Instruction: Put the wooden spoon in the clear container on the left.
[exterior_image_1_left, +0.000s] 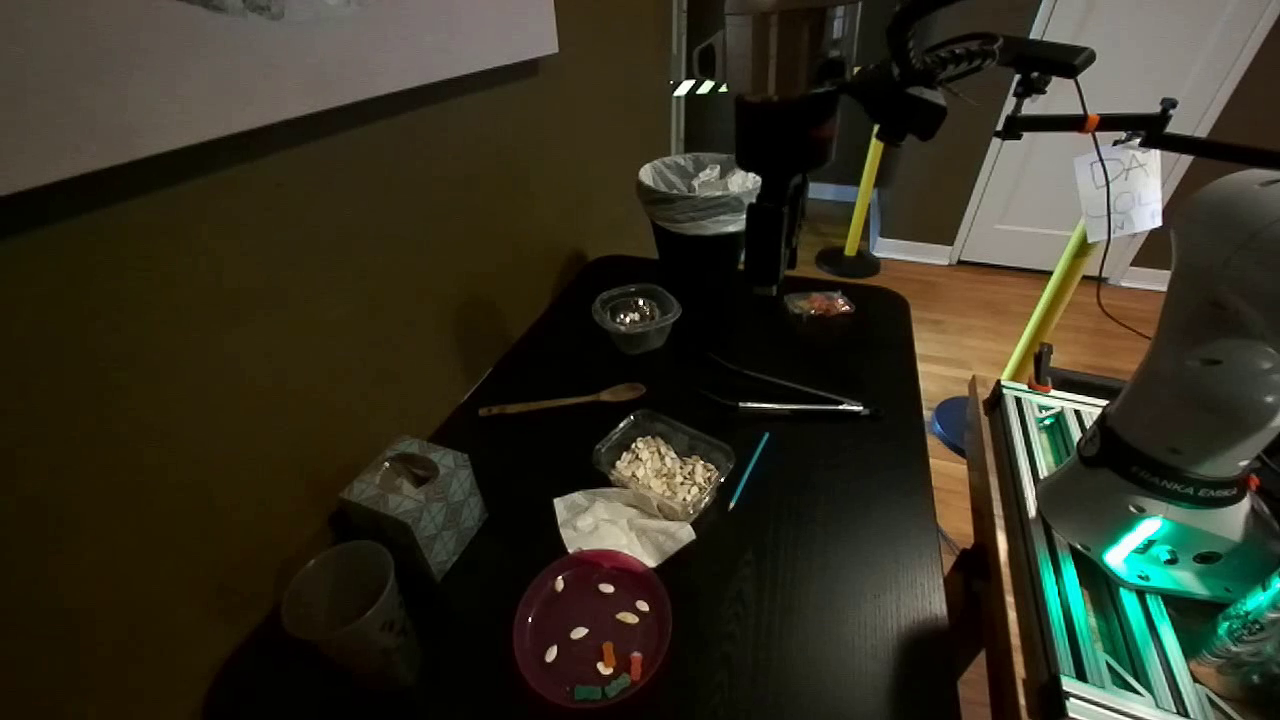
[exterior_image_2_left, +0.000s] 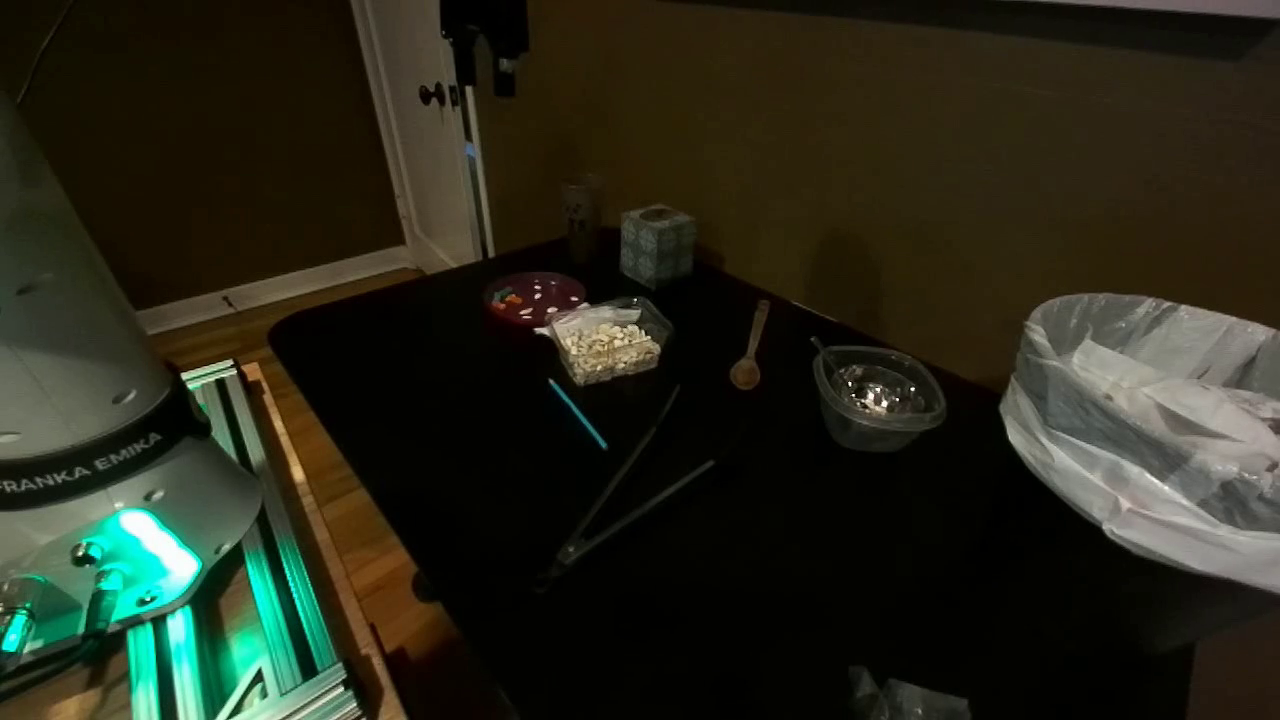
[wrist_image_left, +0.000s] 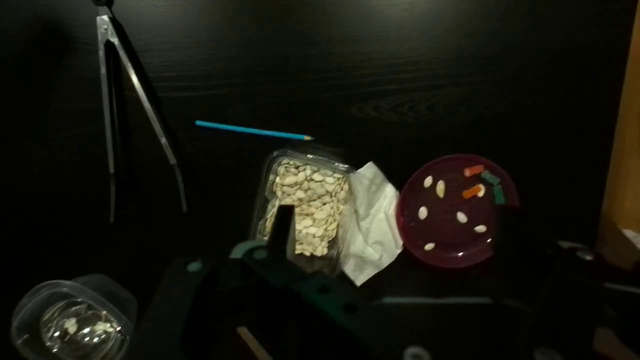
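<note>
The wooden spoon (exterior_image_1_left: 560, 402) lies flat on the black table near the wall, and it also shows in an exterior view (exterior_image_2_left: 752, 350). In the wrist view only a bit of its wood (wrist_image_left: 252, 342) shows past my gripper. A clear deep container (exterior_image_1_left: 637, 335) with a shiny inside and a few seeds stands near the spoon; it is at the lower left in the wrist view (wrist_image_left: 30, 305). A clear tray (exterior_image_1_left: 625, 425) full of pumpkin seeds (wrist_image_left: 312, 200) stands beside the spoon. My gripper (wrist_image_left: 396, 207) is open and empty, high above the table; it also shows in both exterior views (exterior_image_1_left: 768, 285) (exterior_image_2_left: 485, 85).
Metal tongs (exterior_image_1_left: 800, 407) and a blue pencil (exterior_image_1_left: 748, 470) lie on the table. A napkin (exterior_image_1_left: 630, 525), a purple plate (exterior_image_1_left: 590, 660), a tissue box (exterior_image_1_left: 415, 500) and a cup (exterior_image_1_left: 345, 600) stand nearby. A candy packet (exterior_image_1_left: 820, 303) and a lined bin (exterior_image_1_left: 700, 210) are at the far end.
</note>
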